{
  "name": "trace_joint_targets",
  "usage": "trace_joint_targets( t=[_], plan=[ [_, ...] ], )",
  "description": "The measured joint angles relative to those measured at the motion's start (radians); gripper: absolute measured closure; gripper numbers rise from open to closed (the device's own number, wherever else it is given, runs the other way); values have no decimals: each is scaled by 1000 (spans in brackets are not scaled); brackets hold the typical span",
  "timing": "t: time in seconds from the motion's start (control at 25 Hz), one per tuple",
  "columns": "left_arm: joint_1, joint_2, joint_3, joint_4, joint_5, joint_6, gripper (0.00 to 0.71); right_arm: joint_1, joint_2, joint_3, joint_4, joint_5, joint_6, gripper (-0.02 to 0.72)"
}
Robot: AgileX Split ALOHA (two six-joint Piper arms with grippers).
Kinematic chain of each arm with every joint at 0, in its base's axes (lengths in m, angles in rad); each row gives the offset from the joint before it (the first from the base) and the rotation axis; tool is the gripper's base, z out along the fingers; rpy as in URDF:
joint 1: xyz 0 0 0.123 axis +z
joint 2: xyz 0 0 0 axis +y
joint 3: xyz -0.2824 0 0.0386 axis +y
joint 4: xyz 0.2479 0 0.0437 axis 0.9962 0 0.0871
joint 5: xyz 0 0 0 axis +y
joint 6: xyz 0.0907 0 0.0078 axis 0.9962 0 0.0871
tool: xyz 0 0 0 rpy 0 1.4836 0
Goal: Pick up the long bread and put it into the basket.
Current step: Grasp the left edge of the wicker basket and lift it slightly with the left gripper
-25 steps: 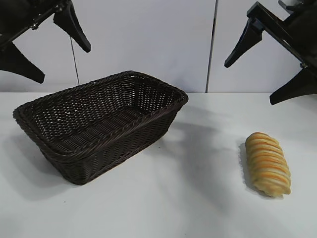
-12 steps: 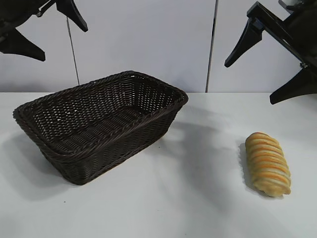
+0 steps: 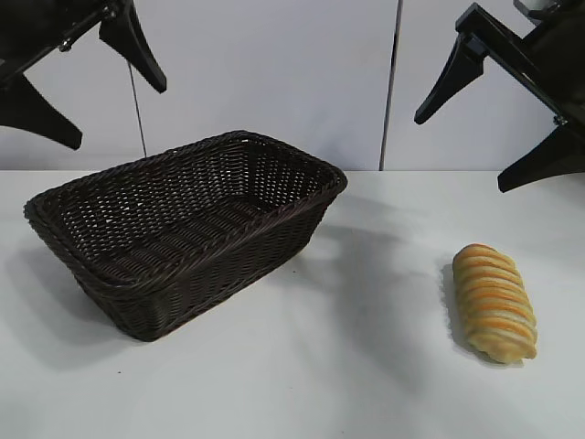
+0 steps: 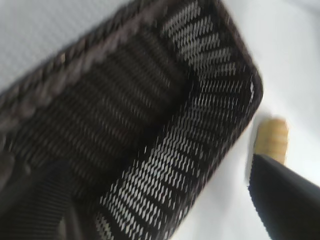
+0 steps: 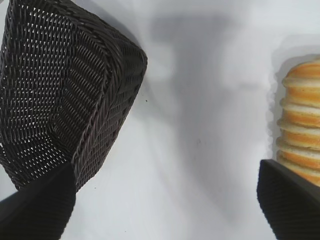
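While both arms are hanging high above the tabletop [image 3: 347, 366], I am reading this as the very start of the job — nothing is being gripped and the reach has not begun. The long bread [image 3: 494, 302] is lying flat on the tabletop at the right side, well apart from the basket [image 3: 302, 169], which is sitting at the left with nothing showing inside it. The right end effector [image 3: 501, 154] is hovering above and a little behind the long bread, its fingers spread wide apart and holding nothing; in its wrist view the loaf is showing close to one finger rather than between the two. The left end effector [image 3: 78, 117] is hanging over the back left of the basket, fingers also apart and empty, and I am judging it the one to move first, to take hold of the basket's left end.

Next, I am expecting to bring the left end effector down to grip the basket's left rim, and later the right end effector down and across so the loaf is sitting between the fingers — ideally across its narrow width, near the middle, so it is not tipping when lifted. Bread like this looks soft, so I am planning a gentle close.
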Motion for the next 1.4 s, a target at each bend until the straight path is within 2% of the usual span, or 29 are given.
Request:
trace_joint_targets(
  t=[0.16,0.28,0.48,0.76,0.84,1.0,1.08,1.28,1.4],
  plan=[
    [-9,-5,7,130,-18,-140,15,0,0,0,0,1,-10,21],
    [-28,-5,65,238,-95,-277,15,0,0,0,1,5,-14,21],
    [-40,24,183,206,-283,-333,15,0,0,0,1,11,-16,21],
    [-41,179,202,147,-404,-333,16,0,0,0,1,15,-18,21],
    [-41,190,202,134,-427,-333,87,0,0,0,1,17,-18,21],
    [-40,194,203,119,-460,-349,518,0,0,0,1,17,-21,21],
    [-36,194,201,110,-485,-349,612,0,0,0,1,18,-21,21],
    [-35,190,191,127,-440,-313,613,0,0,0,1,18,-21,21],
    [-31,179,137,142,-397,-255,613,0,0,0,1,18,-21,21]
  ],
)
